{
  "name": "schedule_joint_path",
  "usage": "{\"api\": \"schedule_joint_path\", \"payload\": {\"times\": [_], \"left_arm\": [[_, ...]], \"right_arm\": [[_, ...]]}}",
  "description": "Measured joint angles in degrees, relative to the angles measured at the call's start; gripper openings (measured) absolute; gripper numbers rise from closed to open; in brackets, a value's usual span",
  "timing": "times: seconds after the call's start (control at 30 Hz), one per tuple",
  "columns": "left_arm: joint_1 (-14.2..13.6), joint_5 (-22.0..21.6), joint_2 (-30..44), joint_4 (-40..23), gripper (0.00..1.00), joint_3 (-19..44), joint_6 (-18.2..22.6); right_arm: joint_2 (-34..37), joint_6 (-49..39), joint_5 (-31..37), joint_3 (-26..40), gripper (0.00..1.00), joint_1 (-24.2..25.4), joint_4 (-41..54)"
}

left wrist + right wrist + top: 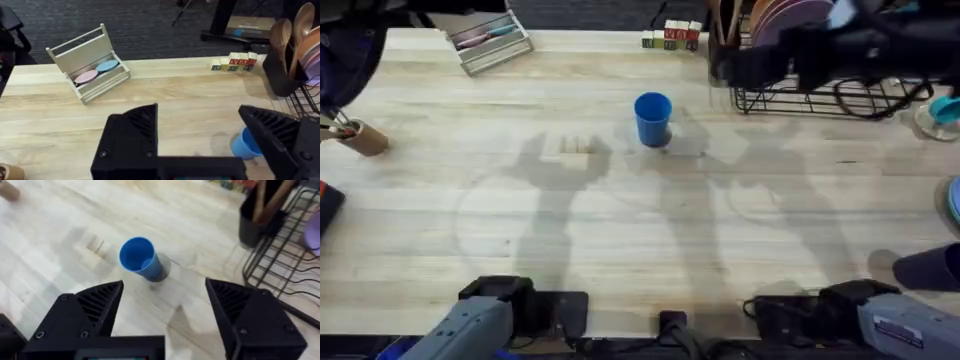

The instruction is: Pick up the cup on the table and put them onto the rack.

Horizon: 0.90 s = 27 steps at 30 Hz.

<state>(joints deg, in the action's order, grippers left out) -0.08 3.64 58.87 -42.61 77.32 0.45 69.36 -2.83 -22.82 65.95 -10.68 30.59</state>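
1. The cup (141,260) stands upright on the tabletop (620,240), mouth up, ahead of the right jaws (165,310) and a little off their centre line toward the left finger. Nothing touches it.
2. The right jaws are spread wide and hold nothing. The gap between them looks wider than the cup.
3. The left jaws (205,137) are also apart and empty. The cup (246,144) sits just beyond their right finger, which hides part of it, so it is off to the side, not between them.
4. In the overhead view the cup (653,119) stands near the middle of the far half of the tabletop. The rack (820,95) lies to its right, at the far right edge.
5. Judgement: the right arm is the better choice. The cup is almost lined up with its jaws, and the rack (290,265) is close on that same side.
6. The cup's long axis is vertical, so a level approach that closes on its side wall should suit it.
7. Open tabletop surrounds the cup. The nearest things are the dark utensil holder (260,222) and the rack's wire edge, both beyond it to the right and apart from it.
8. Risk: the light cup could tip or slide if 1 finger reaches it first.
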Motion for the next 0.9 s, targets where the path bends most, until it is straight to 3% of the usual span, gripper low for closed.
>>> {"api": "schedule_joint_path", "payload": {"times": [0.43,0.9], "left_arm": [[0.00,0.00,0.00,-0.51,0.994,0.00,0.00],[0.00,0.00,0.00,-0.51,0.993,0.00,0.00]], "right_arm": [[7.27,-0.02,9.20,0.17,0.993,-10.14,-0.34],[10.00,-0.02,10.19,0.55,0.993,-10.69,-3.80]]}}
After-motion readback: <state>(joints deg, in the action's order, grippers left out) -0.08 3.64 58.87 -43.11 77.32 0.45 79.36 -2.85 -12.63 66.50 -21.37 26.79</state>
